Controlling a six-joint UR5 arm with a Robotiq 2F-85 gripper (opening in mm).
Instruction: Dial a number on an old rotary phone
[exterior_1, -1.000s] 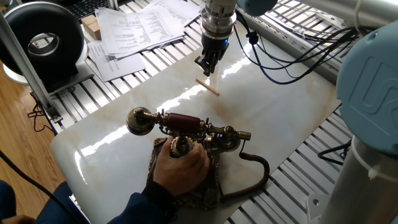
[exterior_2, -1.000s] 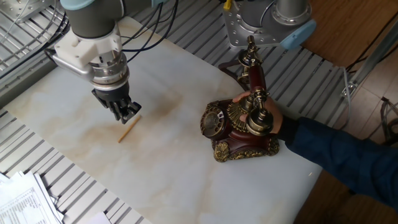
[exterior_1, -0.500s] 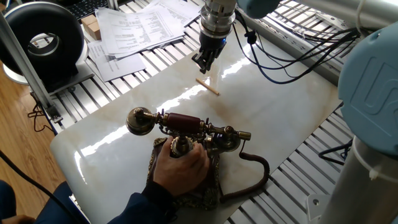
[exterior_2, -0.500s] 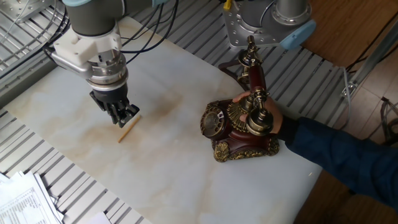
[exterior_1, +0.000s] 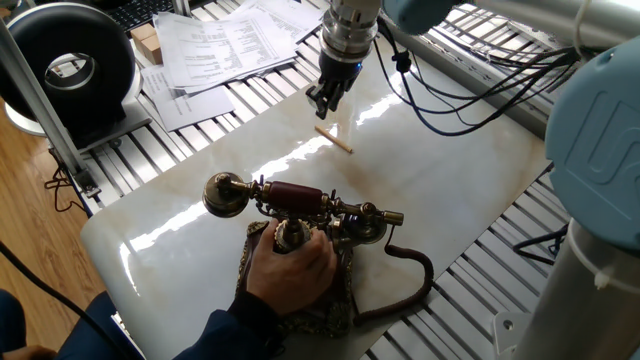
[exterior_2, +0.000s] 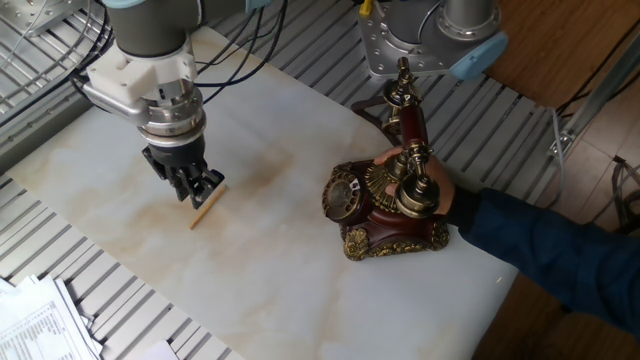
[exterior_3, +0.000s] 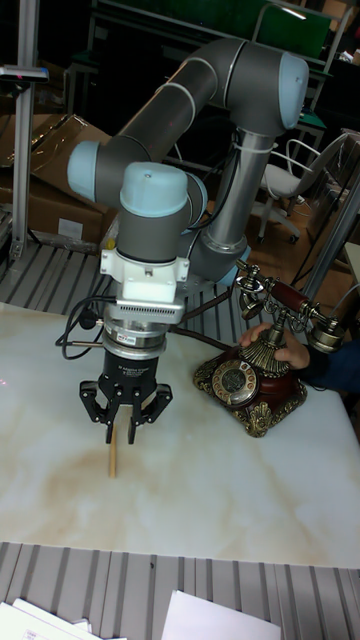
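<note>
The old rotary phone (exterior_1: 296, 203) stands near the front of the marble table, its dark red handset resting across the cradle and its brown cord (exterior_1: 410, 280) curling off to the right. A person's hand (exterior_1: 290, 268) grips the cradle and base. The dial (exterior_2: 342, 197) faces my gripper. My gripper (exterior_1: 326, 104) hangs at the far side of the table, well away from the phone, just over a small wooden stick (exterior_1: 334, 139) that lies flat. In the tall fixed view the fingers (exterior_3: 108, 428) stand apart with nothing between them and the stick (exterior_3: 112, 456) below.
Printed papers (exterior_1: 220, 45) and a black round device (exterior_1: 70, 65) lie beyond the table's left edge on the slatted frame. The person's blue sleeve (exterior_2: 560, 262) reaches in beside the phone. Cables (exterior_1: 450, 105) trail from my arm. The arm's base (exterior_2: 430, 35) stands to the right of the phone.
My gripper has shifted a little to the left over the stick's end. The stick, the phone and the person's hand have stayed where they were.
</note>
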